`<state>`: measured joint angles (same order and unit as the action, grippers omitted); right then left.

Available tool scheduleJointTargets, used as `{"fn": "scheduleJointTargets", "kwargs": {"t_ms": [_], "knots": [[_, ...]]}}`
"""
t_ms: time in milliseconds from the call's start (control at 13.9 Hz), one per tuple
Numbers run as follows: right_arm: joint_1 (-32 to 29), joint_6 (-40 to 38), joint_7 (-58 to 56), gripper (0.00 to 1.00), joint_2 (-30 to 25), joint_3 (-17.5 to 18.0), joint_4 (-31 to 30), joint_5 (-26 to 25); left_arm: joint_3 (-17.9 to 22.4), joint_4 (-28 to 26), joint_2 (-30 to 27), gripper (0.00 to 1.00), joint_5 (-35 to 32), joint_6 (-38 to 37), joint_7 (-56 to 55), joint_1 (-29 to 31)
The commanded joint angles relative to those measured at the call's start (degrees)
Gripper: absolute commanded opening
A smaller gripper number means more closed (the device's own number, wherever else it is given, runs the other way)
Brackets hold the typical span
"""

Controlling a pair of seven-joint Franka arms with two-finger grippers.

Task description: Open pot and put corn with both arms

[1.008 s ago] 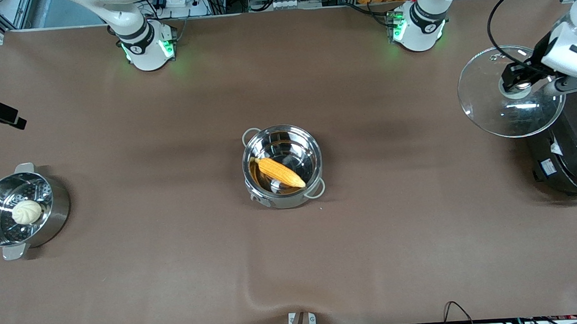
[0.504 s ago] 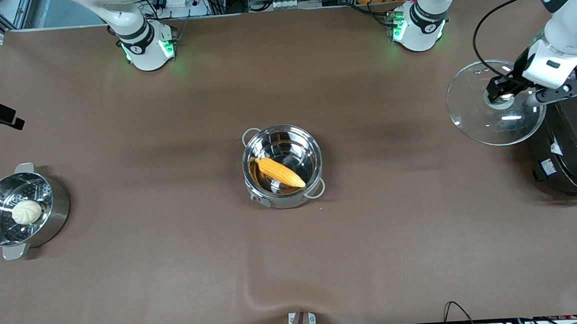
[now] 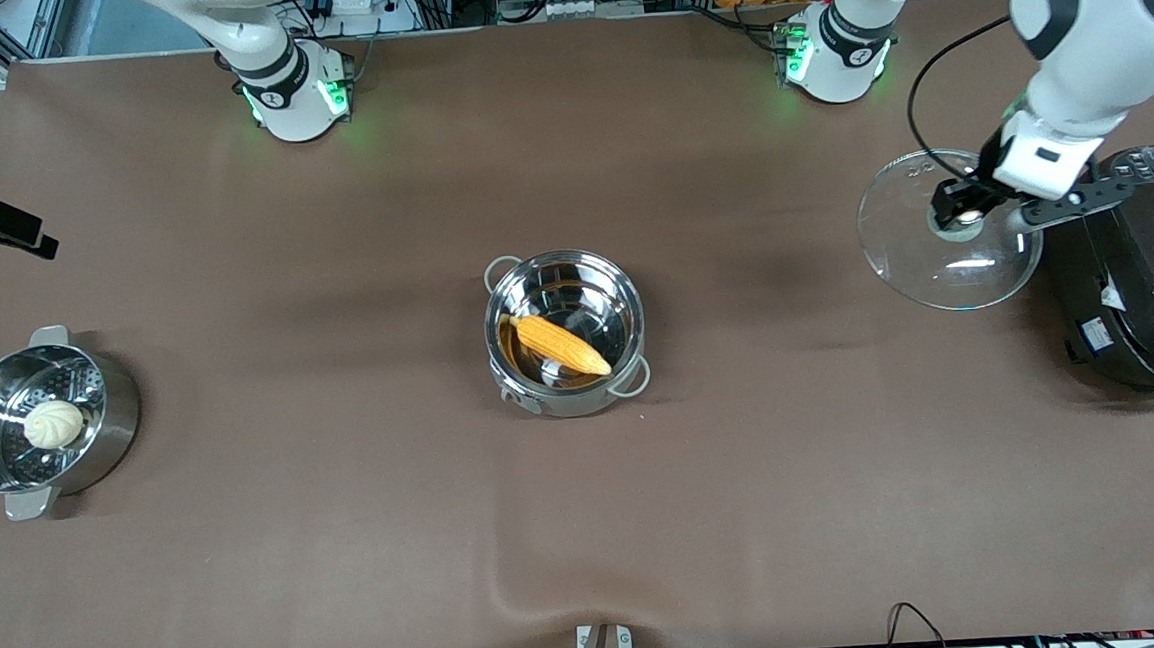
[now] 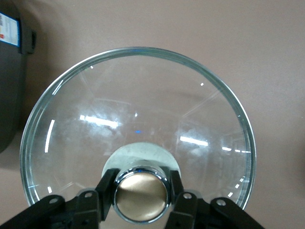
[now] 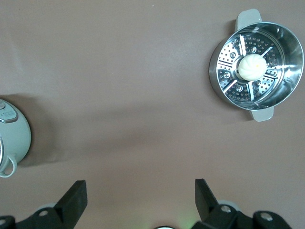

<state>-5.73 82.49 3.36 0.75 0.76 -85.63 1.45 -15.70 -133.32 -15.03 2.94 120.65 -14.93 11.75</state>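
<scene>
The shiny steel pot (image 3: 564, 331) stands open mid-table, lid off, with the yellow-orange corn (image 3: 561, 345) lying slantwise inside it, its pale tip toward a loop handle.

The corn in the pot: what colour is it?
Yellow-orange; the corn shows best in the front view.

The corn (image 3: 560, 344) lay in the pot (image 3: 501, 319) at mid-table. The bun (image 3: 53, 424) sat in the steamer pot (image 3: 114, 417) toward the right arm's end. The glass lid (image 3: 908, 254) hung beside the electric cooker (image 3: 1152, 309) toward the left arm's end.
</scene>
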Motion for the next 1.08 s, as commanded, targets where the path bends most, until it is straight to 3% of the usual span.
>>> {"fn": "scheduleJointTargets", "kwargs": {"t_ms": [0, 504, 864, 1008], "knots": [[-0.2, -0.4, -0.9, 1.00, 0.4, 0.0, 0.6, 0.8, -1.4, -3.0, -1.9, 0.00, 1.3, 4.1, -1.8, 0.4], [-0.1, -0.5, -0.9, 1.00, 0.3, 0.0, 0.6, 0.8, -1.5, -9.1, 0.0, 0.00, 1.4, 14.0, -1.9, 0.3], [-0.1, -0.4, -0.9, 1.00, 0.4, 0.1, 0.6, 0.8, -1.6, -9.2, 5.4, 0.00, 1.4, 20.8, -2.4, 0.0], [-0.2, -0.4, -1.0, 1.00, 0.4, 0.1, 0.4, 0.8, -3.6, -9.2, 7.6, 0.00, 1.3, 23.4, -4.3, 0.1]]}}
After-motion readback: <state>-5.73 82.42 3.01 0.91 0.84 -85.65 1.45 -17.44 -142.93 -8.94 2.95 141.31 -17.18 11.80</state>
